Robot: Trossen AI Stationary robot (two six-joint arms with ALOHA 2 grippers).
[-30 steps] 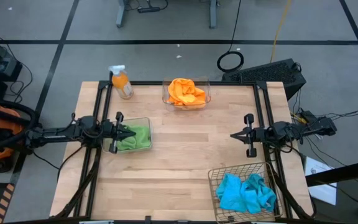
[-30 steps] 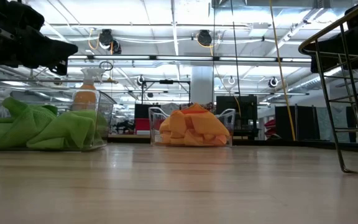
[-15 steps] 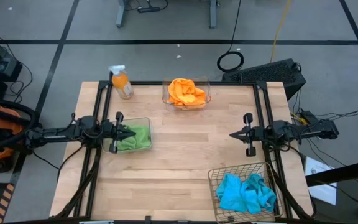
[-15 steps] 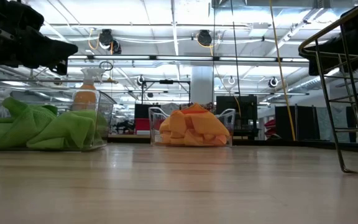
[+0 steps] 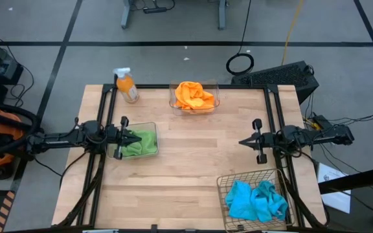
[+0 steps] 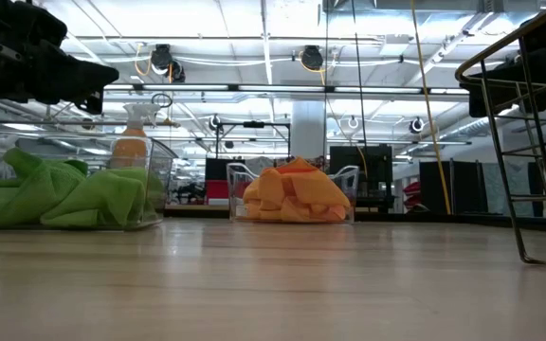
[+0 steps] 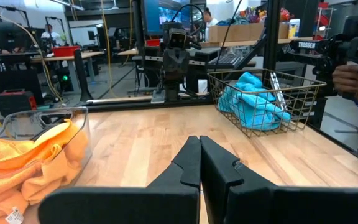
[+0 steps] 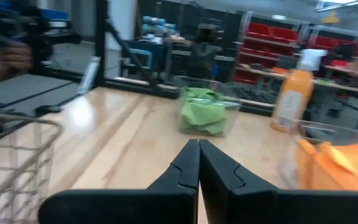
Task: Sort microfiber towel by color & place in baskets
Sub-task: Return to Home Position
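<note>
stage: sorting looks done, every cloth sitting in a bin, only the retreat to the rest pose left, going by the layout
orange towels (image 5: pixel 193 95): heaped in the back tub (image 5: pixel 217 100), middle of the surface's back edge, mound poking a bit over the rim
green towels (image 5: pixel 141 143): in the left tub (image 5: pixel 149 125), by the left edge about halfway along
blue towels (image 5: pixel 256 200): bunched in the wire basket (image 5: pixel 248 175) at the front right corner
left claw (image 5: pixel 136 137): pinched closed, nothing in it, hanging over the left tub; low view puts it above the rim
right claw (image 5: pixel 242 141): also pinched closed and empty, over bare wood near the right edge, just back of the wire basket
spray bottle (image 5: pixel 127 86): upright at the back left corner, well apart from both claws
risk 1: left claw dipping while backing out, clipping the tub's outer wall and shoving or tipping a light plastic tub toward the left edge
risk 2: snagging a raised green fold on the way out and dragging a cloth over the rim, undoing the sort
risk 3: right arm swinging toward the front and knocking the basket's tall back rim, so close to the corner that a nudge could send it off
risk 4: a person's hand (image 7: pixel 352 76) beyond the surface, too unclear to judge how close to the arm's path
</note>
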